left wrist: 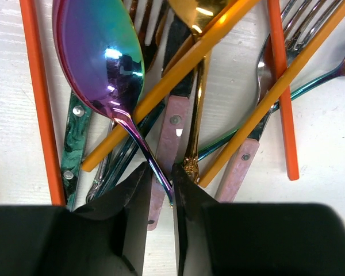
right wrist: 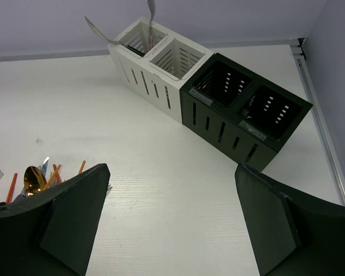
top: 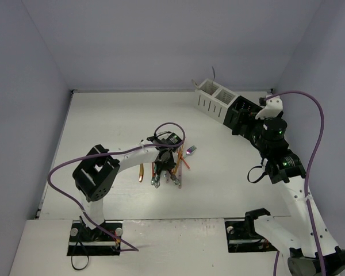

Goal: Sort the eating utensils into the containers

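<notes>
The eating utensils lie in a crossed pile (top: 164,167) on the white table, under my left gripper (top: 164,172). In the left wrist view an iridescent blue-purple spoon (left wrist: 98,57) lies on top. Its thin handle runs down between the fingers of my left gripper (left wrist: 160,169), which are shut on its end. Pink-handled (left wrist: 172,138), gold (left wrist: 195,109) and orange (left wrist: 40,103) pieces lie beneath. The containers stand at the back right: a white caddy (right wrist: 155,80) joined to a black caddy (right wrist: 230,123). My right gripper (right wrist: 171,172) hangs open and holds nothing, just short of the black caddy.
Two silver utensils (right wrist: 149,14) stick out of the white caddy's far compartment. A single fork (top: 191,150) and a gold piece (top: 141,171) lie at the pile's edges. Purple cables loop over both arms. Grey walls close in the table.
</notes>
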Robot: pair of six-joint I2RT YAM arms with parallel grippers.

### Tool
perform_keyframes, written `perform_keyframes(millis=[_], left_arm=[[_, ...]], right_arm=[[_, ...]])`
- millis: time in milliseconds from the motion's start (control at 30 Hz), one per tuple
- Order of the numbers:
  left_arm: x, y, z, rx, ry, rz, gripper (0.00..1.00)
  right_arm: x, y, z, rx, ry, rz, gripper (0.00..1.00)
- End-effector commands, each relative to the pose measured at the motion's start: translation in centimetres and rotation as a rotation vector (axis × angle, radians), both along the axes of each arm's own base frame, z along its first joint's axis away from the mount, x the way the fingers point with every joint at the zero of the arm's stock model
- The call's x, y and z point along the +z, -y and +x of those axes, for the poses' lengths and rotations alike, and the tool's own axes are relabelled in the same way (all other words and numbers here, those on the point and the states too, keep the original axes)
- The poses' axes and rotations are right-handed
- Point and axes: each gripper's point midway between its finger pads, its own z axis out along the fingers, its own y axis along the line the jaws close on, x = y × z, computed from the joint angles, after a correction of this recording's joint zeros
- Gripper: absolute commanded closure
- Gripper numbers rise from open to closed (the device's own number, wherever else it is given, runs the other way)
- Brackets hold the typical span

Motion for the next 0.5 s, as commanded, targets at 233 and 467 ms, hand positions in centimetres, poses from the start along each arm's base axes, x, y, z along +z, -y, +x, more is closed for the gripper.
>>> perform_keyframes(millis=[233, 467], left_arm=[[3.3, -1.8, 0.8, -0.002, 0.092, 0.023, 0.84], [3.2, -2.7, 1.4, -0.009, 0.097, 0.039, 0.75]], right_arm=[[1.4, -0.6, -0.2, 0.028, 0.045, 0.041, 0.12], [1.1, -0.8, -0.4, 0.04, 0.034, 0.044, 0.12]])
